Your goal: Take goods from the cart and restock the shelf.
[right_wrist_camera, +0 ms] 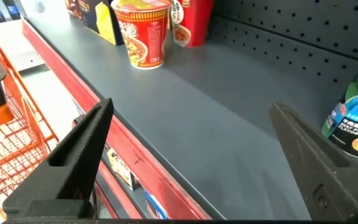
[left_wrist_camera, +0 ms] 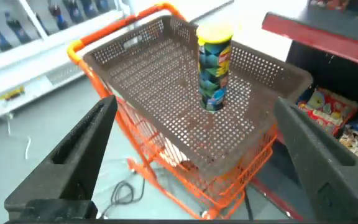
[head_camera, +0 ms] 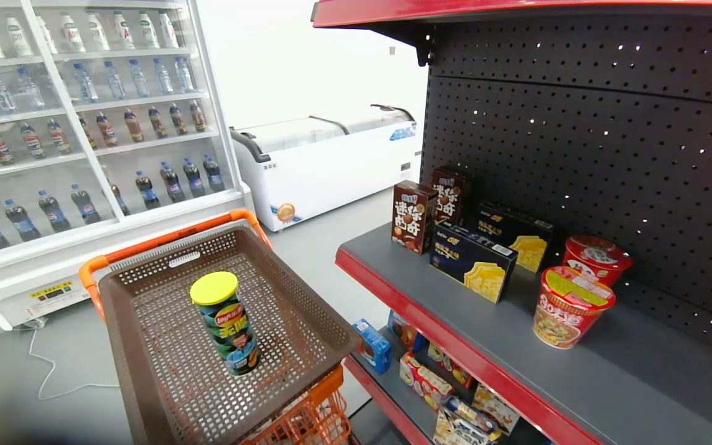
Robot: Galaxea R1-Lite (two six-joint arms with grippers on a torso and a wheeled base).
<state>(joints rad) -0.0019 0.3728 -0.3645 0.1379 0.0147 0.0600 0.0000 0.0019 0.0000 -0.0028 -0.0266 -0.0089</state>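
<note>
now the chip can (left_wrist_camera: 214,68) stands upright mid basket (left_wrist_camera: 142,68), straight ahead of the open left gripper (left_wrist_camera: 196,106); right gripper (right_wrist_camera: 191,109) is open too.

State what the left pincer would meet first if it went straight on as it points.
Probably the can, upright in the basket, roughly ahead of the open left pincer; depth is unclear.

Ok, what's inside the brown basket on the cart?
One upright chip can with a yellow lid on the brown basket's mesh floor. The orange basket beneath is mostly covered; its contents are hidden.
</note>
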